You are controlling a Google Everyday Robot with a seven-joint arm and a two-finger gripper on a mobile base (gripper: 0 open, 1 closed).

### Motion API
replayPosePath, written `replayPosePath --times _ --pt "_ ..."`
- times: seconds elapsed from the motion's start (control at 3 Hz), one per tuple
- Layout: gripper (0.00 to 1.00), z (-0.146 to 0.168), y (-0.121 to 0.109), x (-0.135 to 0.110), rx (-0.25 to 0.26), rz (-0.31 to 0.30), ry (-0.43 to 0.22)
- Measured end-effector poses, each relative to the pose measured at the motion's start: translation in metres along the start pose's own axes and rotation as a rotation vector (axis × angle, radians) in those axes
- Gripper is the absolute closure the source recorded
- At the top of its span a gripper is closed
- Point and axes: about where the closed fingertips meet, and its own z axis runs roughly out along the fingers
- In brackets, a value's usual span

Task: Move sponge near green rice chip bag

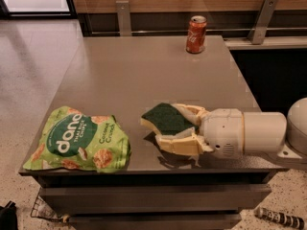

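The sponge [165, 119], dark green on top with pale yellow foam below, is in my gripper [169, 127] low over the grey table [144, 71], near its front edge. The gripper reaches in from the right on a white arm, and its cream fingers [178, 145] are opening around the sponge. The green rice chip bag [79, 140] lies flat at the table's front left corner, a short gap to the left of the sponge.
A red soda can [196, 34] stands upright at the table's far edge. A wood wall with metal rail brackets [265, 18] runs behind the table. The floor drops away on the left and front.
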Motion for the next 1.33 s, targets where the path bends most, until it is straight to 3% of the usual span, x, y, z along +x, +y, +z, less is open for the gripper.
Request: replayPosePath --times 1.0,1.33 --pt "0.12 0.0046 0.0035 -0.0033 -0.009 -0.009 0.005" --pt "0.00 0.0060 0.0047 -0.0041 -0.012 -0.011 0.006"
